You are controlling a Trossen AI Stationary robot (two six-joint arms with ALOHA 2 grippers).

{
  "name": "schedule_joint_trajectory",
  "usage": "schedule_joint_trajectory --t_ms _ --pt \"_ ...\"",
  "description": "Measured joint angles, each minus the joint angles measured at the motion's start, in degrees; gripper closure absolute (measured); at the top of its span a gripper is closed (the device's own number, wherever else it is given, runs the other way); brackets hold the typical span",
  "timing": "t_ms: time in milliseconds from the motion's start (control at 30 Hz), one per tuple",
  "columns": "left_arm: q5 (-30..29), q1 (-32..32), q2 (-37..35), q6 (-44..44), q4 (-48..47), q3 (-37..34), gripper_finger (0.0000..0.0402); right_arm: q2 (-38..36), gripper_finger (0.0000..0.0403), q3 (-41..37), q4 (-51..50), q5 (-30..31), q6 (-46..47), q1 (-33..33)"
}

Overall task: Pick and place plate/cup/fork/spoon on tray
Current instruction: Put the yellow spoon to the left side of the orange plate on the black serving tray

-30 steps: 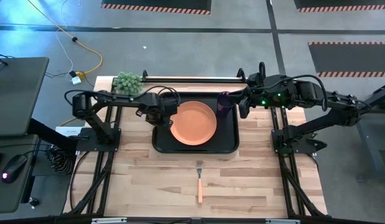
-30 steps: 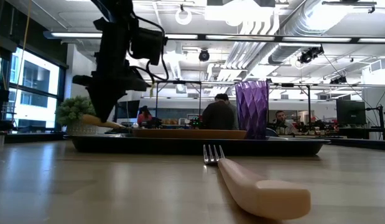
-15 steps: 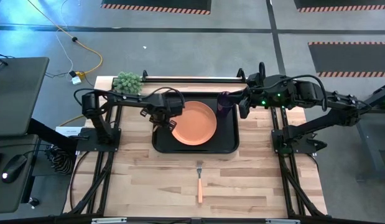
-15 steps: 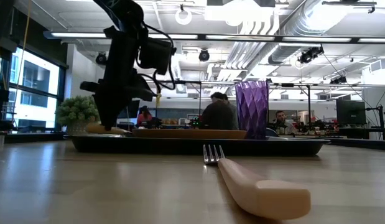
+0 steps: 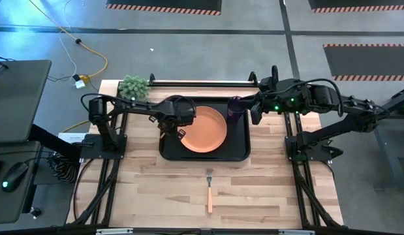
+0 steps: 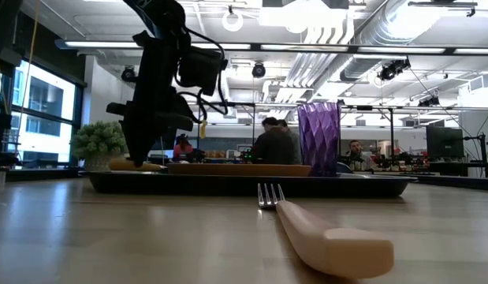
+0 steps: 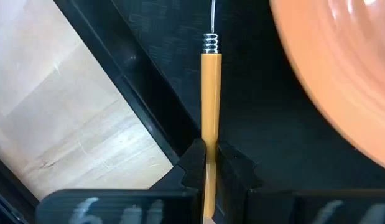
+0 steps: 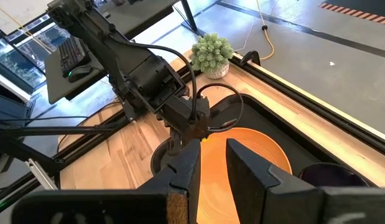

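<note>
Wooden table [image 5: 156, 189], black tray [image 5: 237, 154] holding plate [image 5: 205, 128], cup [image 5: 235, 108]

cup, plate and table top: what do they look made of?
Cup: looks like translucent purple plastic, faceted; light passes through it. Glass not ruled out.
Plate: plain orange with a soft sheen in the left wrist view, probably plastic or melamine.
Table top: light wood planks, grain and joints visible, butcher-block style with a satin finish.

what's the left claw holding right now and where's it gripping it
The left claw is shut on the spoon, pinching its yellow-orange handle, over the tray. The right claw holds nothing.
</note>
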Motion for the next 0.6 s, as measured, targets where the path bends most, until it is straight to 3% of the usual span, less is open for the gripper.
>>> schedule_joint_trajectory --t_ms 267,600 --pt "0.2 0.1 0.0 1.1 -0.2 0.2 0.0384 0.0 0.0336 0.0 -1.8 0.0 0.5 0.0" --pt "2.0 0.1 0.0 2.0 0.0 0.2 0.0354 0.0 0.0336 0.0 -2.4 0.0 0.6 0.0"
